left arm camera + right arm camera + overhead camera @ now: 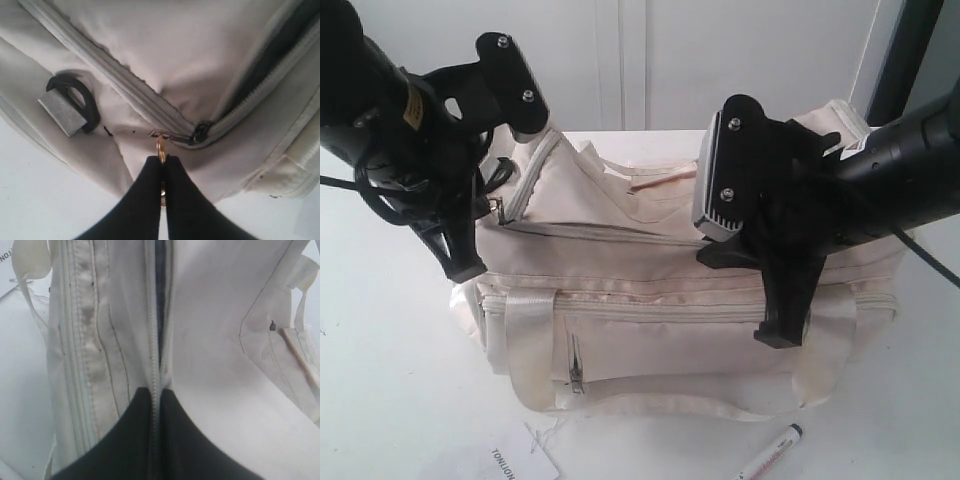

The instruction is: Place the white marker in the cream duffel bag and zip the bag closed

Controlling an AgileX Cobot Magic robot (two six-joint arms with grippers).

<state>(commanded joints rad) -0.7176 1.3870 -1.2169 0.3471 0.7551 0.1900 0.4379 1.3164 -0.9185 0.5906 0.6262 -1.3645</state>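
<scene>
Your marker (770, 455) lies on the table (380, 380) at the lower right of the exterior frame, just in front of the bag (650, 340) and outside it. Your left tool (161, 159) is pinched tight on the gold keyring (160, 145) (bottom centre of its wrist frame). Your right tool (155, 395) is clamped on the bag's top zip (150, 340), with a dark gap showing beyond the fingers.

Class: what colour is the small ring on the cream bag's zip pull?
Gold. The small metal keyring shows best in the left wrist view.
</scene>
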